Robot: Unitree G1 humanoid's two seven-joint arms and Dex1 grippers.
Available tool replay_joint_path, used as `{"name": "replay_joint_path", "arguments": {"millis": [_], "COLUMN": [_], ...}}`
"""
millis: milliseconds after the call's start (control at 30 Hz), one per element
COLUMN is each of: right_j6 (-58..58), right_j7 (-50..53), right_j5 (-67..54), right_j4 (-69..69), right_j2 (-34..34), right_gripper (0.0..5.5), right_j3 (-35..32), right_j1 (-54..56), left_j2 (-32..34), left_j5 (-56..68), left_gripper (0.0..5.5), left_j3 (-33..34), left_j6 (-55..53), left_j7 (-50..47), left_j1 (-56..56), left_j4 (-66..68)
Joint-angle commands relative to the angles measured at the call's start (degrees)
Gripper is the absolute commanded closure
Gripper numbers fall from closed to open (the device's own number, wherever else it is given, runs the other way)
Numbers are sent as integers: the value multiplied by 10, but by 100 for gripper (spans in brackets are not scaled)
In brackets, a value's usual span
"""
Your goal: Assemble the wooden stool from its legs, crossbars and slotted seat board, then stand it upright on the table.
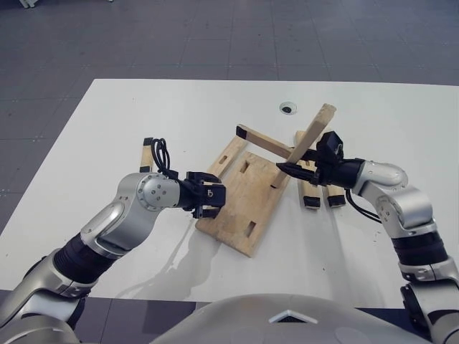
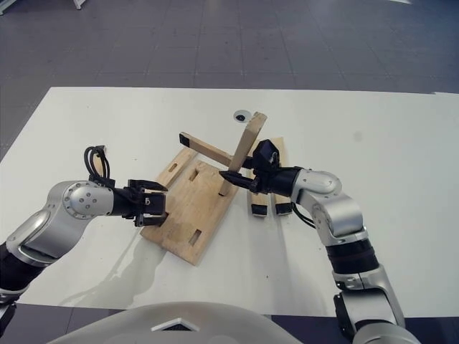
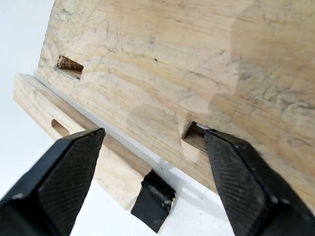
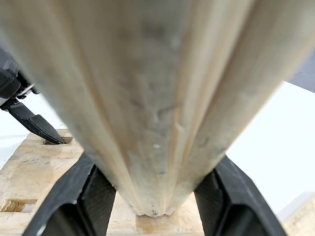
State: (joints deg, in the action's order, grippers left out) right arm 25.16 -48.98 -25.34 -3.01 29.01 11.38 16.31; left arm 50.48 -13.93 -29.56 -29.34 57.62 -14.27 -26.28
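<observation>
The stool is only just begun. On the far left of the white counter (image 1: 107, 122) a small stick (image 1: 145, 154) lies alone. Next comes the left gripper (image 1: 212, 193), its jaws wide apart at the edge of the seat board (image 1: 240, 208), which lies in the middle of the counter. A long stick (image 1: 224, 156) lies along the board's left side. Over the board, the right gripper (image 1: 295, 170) has its jaws clenched on a tilted leg (image 1: 315, 129). A dark-tipped bar (image 1: 262, 141) crosses that leg; I cannot tell if they are joined. A pair of legs (image 1: 310, 195) lies just to the right. I think the held leg already stands in a slot of the board. Up close, the left wrist view shows the long stick's black foot (image 3: 153, 201) and its own slot. The right wrist view shows the held leg's tip down in the board, which the head views leave unclear.
</observation>
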Motion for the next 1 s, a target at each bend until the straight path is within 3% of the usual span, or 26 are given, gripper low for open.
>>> {"name": "replay_joint_path", "arguments": {"millis": [33, 267, 567, 667, 867, 1000], "right_j6": [95, 71, 97, 125, 184, 203], "right_j7": [20, -42, -67, -55, -42, -81], "right_j5": [69, 58, 5, -21, -56, -54], "right_j4": [152, 196, 171, 129, 47, -8], "right_j2": [-1, 7, 5, 5, 11, 79], "right_gripper": [347, 347, 347, 265, 167, 96], "right_j3": [65, 69, 6, -29, -73, -71], "right_j1": [-13, 18, 99, 128, 143, 101], "left_j2": [-18, -27, -36, -39, -41, -41], "left_j5": [0, -5, -8, -11, -12, -13], "left_gripper": [178, 178, 178, 178, 178, 178], "left_j3": [0, -1, -1, 1, 3, 5], "left_j6": [-7, -16, -23, -28, -34, -38], "left_j7": [5, 7, 2, -1, -2, -3], "left_j1": [-4, 4, 7, 12, 17, 19], "left_j4": [-8, -19, -21, -23, -24, -26]}}
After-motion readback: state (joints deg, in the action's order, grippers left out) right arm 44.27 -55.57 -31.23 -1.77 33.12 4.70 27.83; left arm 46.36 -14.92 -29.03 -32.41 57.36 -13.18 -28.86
